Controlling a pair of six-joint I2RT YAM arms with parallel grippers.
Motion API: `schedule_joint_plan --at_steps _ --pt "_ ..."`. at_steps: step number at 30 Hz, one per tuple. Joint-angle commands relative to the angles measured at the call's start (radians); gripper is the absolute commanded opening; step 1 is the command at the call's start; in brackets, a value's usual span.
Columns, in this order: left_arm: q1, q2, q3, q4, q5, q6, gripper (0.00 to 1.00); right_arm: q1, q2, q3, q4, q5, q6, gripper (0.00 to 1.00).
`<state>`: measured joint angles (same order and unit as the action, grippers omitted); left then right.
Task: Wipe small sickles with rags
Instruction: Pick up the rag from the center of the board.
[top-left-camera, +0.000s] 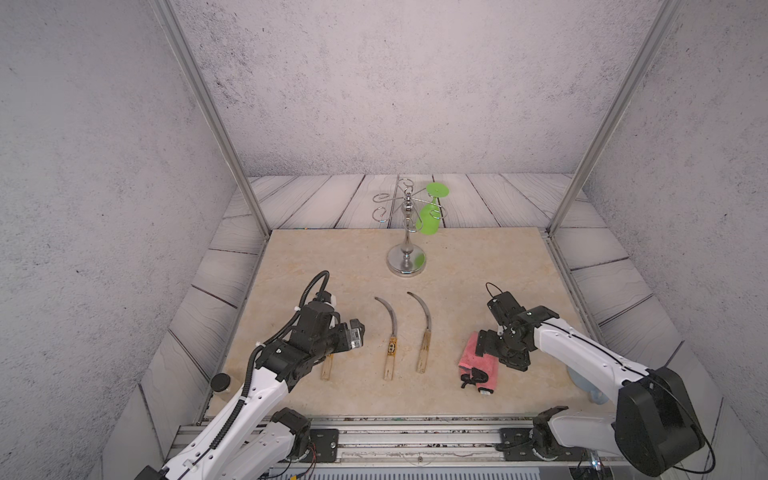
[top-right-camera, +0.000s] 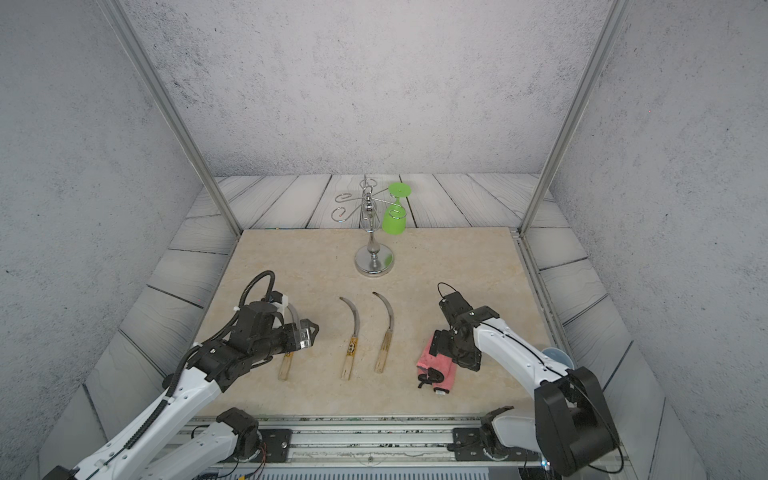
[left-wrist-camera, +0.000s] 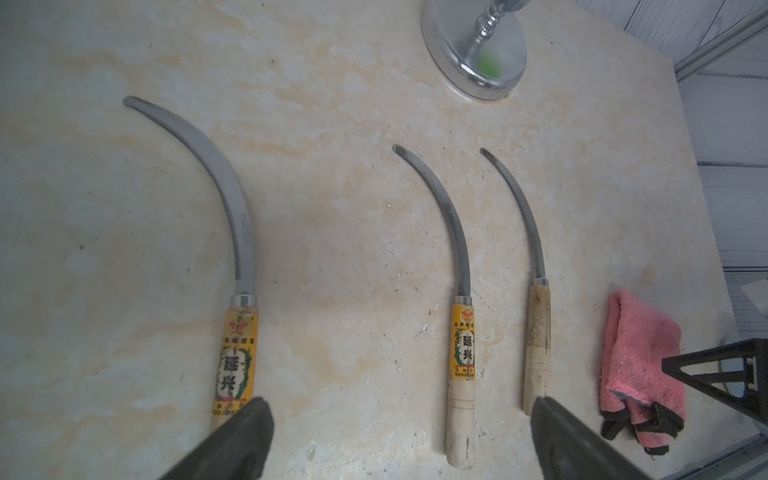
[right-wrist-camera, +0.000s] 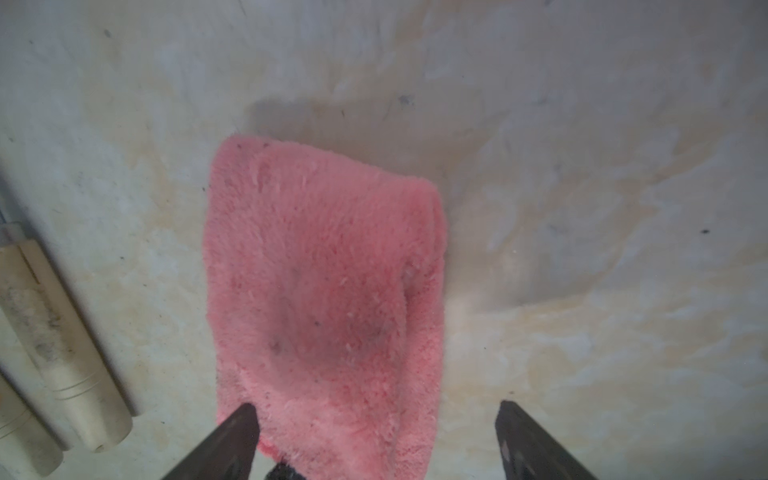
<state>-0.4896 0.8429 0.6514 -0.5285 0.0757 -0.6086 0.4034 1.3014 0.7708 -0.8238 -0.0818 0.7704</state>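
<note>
My left end effector (left-wrist-camera: 399, 401) is spread above three small sickles (left-wrist-camera: 461, 332) lying side by side on the desk (top-left-camera: 478, 266); my right end effector (right-wrist-camera: 374, 405), also spread, hovers over the pink rag (right-wrist-camera: 324, 270) beside them.

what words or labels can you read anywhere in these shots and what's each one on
"延兴": large black characters on the yellow label band of the outer labelled sickle.
"延兴": the same characters on the yellow band of the middle sickle.
The small print and the red emblem on both bands are too blurred to read.
No text shows on the plain-handled sickle, the pink rag or the chrome stand.
</note>
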Motion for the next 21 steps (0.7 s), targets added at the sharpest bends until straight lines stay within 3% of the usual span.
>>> schedule_joint_plan --at_steps 1,11,15,21 --pt "-0.033 0.013 0.006 -0.043 -0.009 0.003 1.00 0.006 0.042 -0.021 0.049 -0.021 0.021 0.88" --pt "-0.177 0.117 0.075 -0.069 -0.037 0.012 1.00 0.007 0.109 -0.053 0.119 -0.043 0.037 0.78" --pt "-0.254 0.181 0.097 -0.055 -0.056 0.008 0.99 0.007 0.127 -0.060 0.144 -0.053 0.040 0.60" --pt "-0.342 0.285 0.142 -0.035 -0.050 0.007 0.87 0.007 0.104 -0.043 0.156 -0.058 0.031 0.28"
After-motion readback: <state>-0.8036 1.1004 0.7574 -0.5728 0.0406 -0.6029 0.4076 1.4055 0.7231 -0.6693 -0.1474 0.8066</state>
